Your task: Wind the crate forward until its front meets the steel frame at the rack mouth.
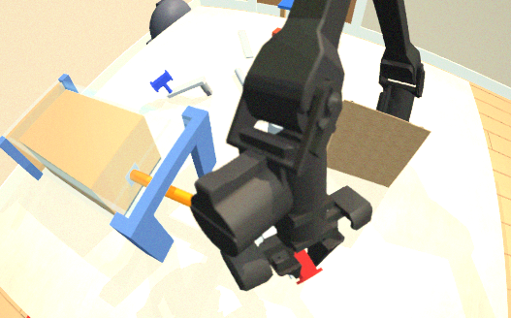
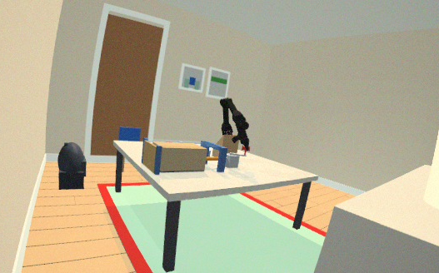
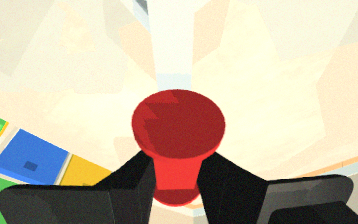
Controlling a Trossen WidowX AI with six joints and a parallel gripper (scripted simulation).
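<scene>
The tan crate [image 1: 84, 141] [image 2: 181, 158] sits flat inside the clear-panelled cubby. A gap shows between its front and the blue frame [image 1: 176, 150] [image 2: 221, 160] at the mouth. An orange strap [image 1: 178, 195] [image 2: 212, 158] runs from the crate's front under the frame's top bar toward the grey winch [image 2: 231, 161]. My gripper [image 1: 304, 258] [image 2: 246, 146] [image 3: 175, 146] is shut on the red knob [image 1: 308, 269] [image 3: 178, 122] of the winch handle. The handle's pale arm [image 3: 172, 45] runs from the knob toward the winch. The square key and winch hole are hidden.
A brown board [image 1: 375, 143] stands near the arm's base. A blue-knobbed tool [image 1: 161, 82], a grey cranked tool [image 1: 191, 87] and a pale strip [image 1: 245, 44] lie behind the frame. A red block [image 1: 276, 32] shows farther back. The forearm covers the middle of the bench.
</scene>
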